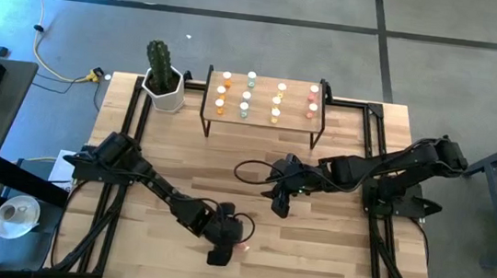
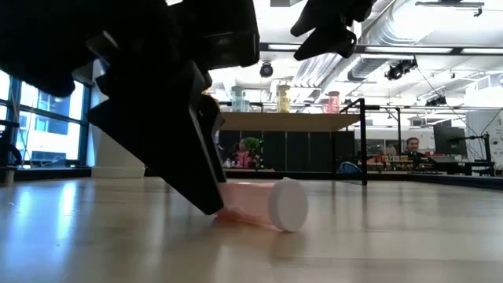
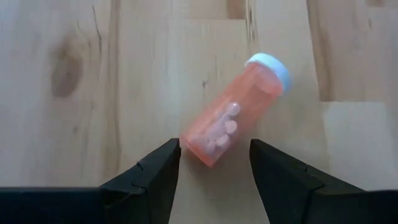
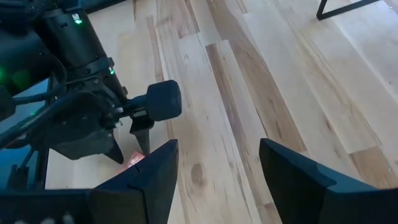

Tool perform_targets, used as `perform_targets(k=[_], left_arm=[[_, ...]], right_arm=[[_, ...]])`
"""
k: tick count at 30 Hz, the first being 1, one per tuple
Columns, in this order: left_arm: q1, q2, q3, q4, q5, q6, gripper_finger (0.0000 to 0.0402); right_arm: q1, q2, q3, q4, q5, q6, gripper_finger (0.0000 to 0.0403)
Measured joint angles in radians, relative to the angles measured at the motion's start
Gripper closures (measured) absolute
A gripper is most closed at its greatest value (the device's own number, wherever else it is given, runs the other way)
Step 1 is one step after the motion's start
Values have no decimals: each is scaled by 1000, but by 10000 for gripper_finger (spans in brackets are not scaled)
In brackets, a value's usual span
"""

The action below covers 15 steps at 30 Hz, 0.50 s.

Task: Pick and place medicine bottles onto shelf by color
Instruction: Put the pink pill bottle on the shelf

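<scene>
A red-pink medicine bottle (image 3: 233,118) with a white cap (image 3: 270,67) lies on its side on the tabletop near the front; it also shows in the low view (image 2: 259,206). My left gripper (image 3: 214,162) is open and low over the table, one finger on either side of the bottle's closed bottom end. My right gripper (image 1: 281,203) is open and empty, above the middle of the table. The shelf (image 1: 294,102) stands at the far edge. On it stand several bottles in columns: orange (image 1: 223,92), pale green (image 1: 246,97), yellow (image 1: 277,100), red-pink (image 1: 312,99). My left gripper's fingers (image 3: 158,171) stand on either side of the bottle's bottom end (image 3: 199,143), coming from above. The bottle lies flat on the table, slanted across the gap. Whether a finger touches it, I cannot tell.
A cactus in a white pot (image 1: 162,82) stands at the far left beside the shelf. A black cable loop (image 1: 254,169) sticks out from the right arm above the table. Bare wood lies between the shelf and the grippers.
</scene>
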Motion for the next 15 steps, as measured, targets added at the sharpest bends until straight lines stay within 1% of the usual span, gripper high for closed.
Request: perform_targets(k=[5,11,15], left_arm=[[0,0,9,11,-22,146,216],[-1,0,9,19,-9,287,216],[-1,0,9,21,4,339,216]], right_arm=[[0,0,0,1,0,-1,187],[0,0,0,-1,0,-5,187],[0,0,0,0,0,-5,187]])
